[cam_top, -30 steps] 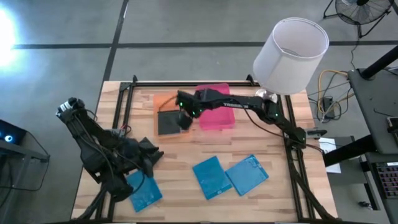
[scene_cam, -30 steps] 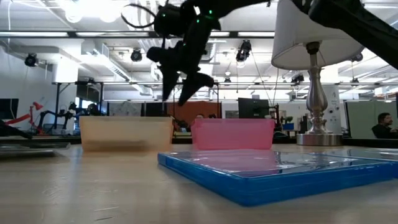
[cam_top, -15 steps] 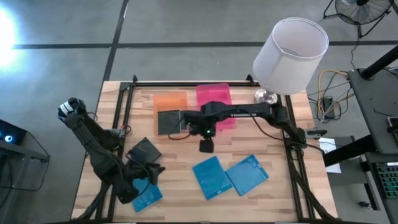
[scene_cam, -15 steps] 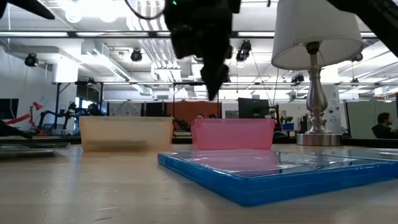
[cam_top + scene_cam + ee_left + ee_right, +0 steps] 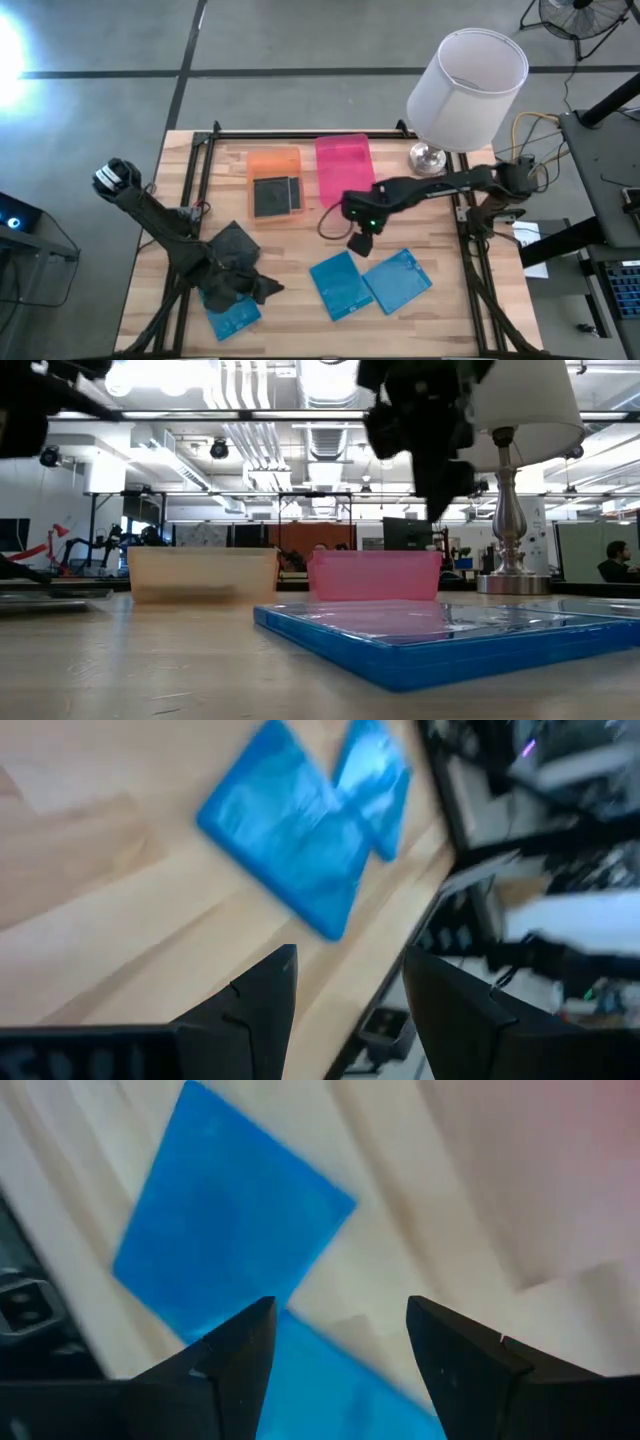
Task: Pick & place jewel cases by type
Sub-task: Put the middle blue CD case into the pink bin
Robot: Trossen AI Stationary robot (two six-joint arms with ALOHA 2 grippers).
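Cases only partly split by colour: a dark jewel case (image 5: 276, 196) lies in the orange tray (image 5: 273, 160) at the far side, and three blue jewel cases (image 5: 338, 284) lie along the near table edge (image 5: 330, 348). Right gripper (image 5: 361, 243), fingers apart and empty, hangs just beyond the middle blue one, near the pink tray (image 5: 345, 170). Left gripper (image 5: 262, 288), fingers apart, hangs above the table beside the leftmost blue case (image 5: 232, 318).

Orange tray (image 5: 274, 163) and pink tray (image 5: 343, 160) sit side by side toward 12 o'clock on the wooden desk (image 5: 290, 255). White-shaded lamp (image 5: 467, 75) stands at 2 o'clock.
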